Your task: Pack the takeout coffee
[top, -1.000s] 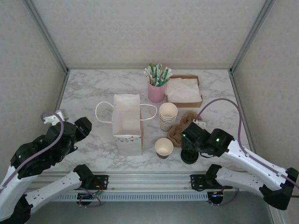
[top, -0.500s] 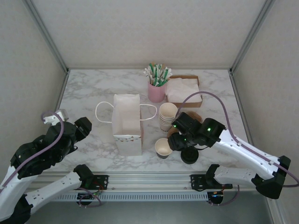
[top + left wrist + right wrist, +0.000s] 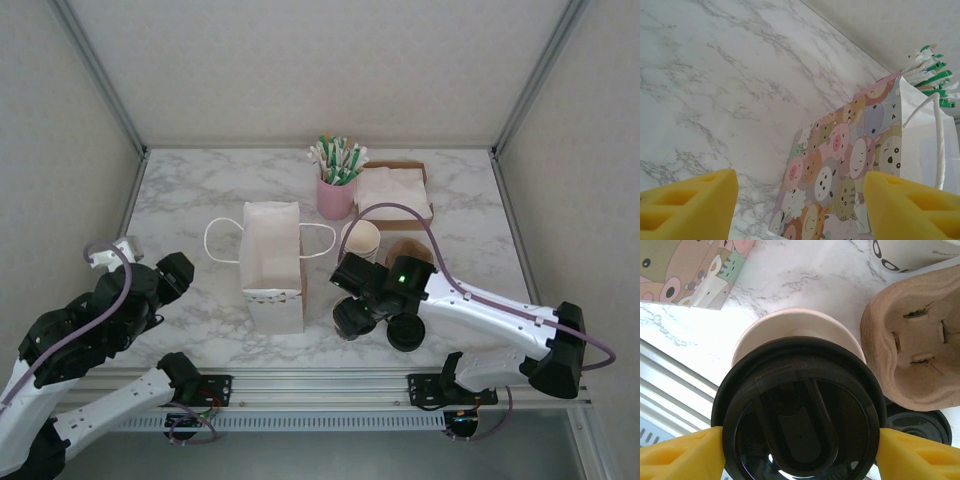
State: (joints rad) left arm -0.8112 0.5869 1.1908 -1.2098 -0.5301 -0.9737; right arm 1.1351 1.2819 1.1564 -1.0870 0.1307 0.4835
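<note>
The top external camera sits high behind the arm bases, looking down and forward over the whole marble table (image 3: 190, 200) to the back wall. The left wrist camera rides well above the tabletop, looking across it past the left gripper (image 3: 799, 192) at the animal-print side of the paper bag (image 3: 840, 170). The right wrist camera looks steeply down, very close, past the right gripper (image 3: 800, 437) onto a black lid (image 3: 800, 415) over a paper cup (image 3: 790, 322). All three views share the bag. The top and right wrist views share the moulded cup carrier (image 3: 920, 350) and the loose lid (image 3: 920, 422).

left fingers (image 3: 690, 205) apart | right fingers (image 3: 680, 455) clamped on black lid (image 3: 800, 405)
</note>
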